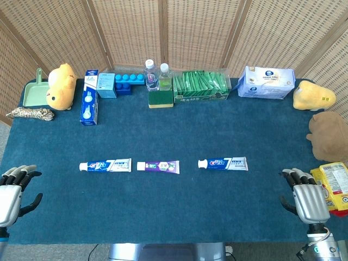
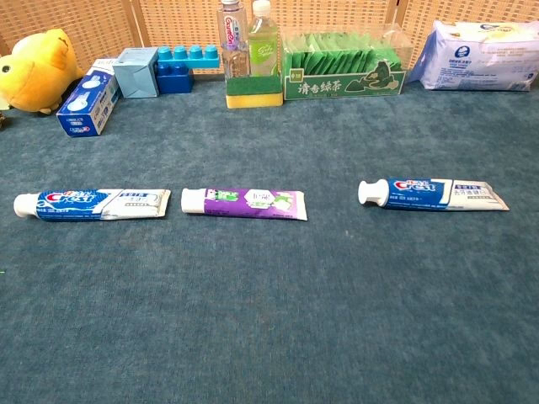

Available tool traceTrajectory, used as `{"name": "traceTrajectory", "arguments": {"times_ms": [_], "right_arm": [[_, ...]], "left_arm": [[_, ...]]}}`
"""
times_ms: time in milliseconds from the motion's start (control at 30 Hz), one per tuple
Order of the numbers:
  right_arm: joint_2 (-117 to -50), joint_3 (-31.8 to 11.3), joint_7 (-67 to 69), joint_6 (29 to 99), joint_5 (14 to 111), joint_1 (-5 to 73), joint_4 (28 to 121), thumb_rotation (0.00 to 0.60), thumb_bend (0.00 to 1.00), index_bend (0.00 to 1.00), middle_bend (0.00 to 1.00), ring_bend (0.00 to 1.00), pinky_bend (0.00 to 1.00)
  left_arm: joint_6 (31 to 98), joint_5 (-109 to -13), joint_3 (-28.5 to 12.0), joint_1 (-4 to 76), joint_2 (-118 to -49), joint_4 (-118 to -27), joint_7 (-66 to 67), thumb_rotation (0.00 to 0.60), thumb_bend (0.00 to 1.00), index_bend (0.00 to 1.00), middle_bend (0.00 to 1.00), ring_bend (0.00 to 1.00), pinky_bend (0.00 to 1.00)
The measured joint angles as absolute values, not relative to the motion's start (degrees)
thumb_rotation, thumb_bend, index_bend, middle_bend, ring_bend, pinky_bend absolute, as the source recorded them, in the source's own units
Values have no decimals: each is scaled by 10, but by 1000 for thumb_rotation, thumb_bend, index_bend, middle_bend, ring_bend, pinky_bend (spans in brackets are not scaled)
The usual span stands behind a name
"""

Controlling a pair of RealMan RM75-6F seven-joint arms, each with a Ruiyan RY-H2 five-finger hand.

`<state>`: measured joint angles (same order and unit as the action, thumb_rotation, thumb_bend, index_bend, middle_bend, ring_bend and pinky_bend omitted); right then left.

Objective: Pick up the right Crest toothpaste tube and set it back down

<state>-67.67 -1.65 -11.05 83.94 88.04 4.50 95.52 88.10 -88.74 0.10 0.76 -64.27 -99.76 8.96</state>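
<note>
Purple tube beside right Crest tube

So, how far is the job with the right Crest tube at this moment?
Nothing looks done yet. The right Crest tube lies flat on the table, apart from both hands. The right hand is open at the table's edge and holds nothing; so is the left hand. Reaching, lifting and setting down all remain.

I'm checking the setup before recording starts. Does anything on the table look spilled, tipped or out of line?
Nothing stands out. The right Crest toothpaste tube, the purple tube and the left Crest tube lie flat in one row, caps leftward, untouched.
</note>
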Motion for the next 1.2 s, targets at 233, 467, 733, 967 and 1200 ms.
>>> {"name": "traceTrajectory", "arguments": {"times_ms": [233,467,733,967,1200], "right_arm": [[-678,-15,-105,837,884,47,952,600,306,265,300,199,252],[-678,-14,-100,836,890,49,953,600,306,265,300,199,252],[-676,-11,-98,823,899,58,959,600,305,264,296,198,252],[-683,-17,-119,774,904,94,985,579,306,264,268,187,252],[-707,-36,-159,720,876,132,1015,516,307,261,244,168,253]], "left_arm": [[889,-893,2,5,-640,-1001,90,600,276,285,235,174,150],[895,-895,0,4,-633,-1006,88,600,276,284,235,174,150],[897,-899,-7,8,-621,-1017,93,600,276,284,235,174,150],[891,-910,-16,23,-606,-1035,96,600,276,283,235,174,150],[875,-916,-19,37,-600,-1047,103,600,277,283,234,174,150]]}}
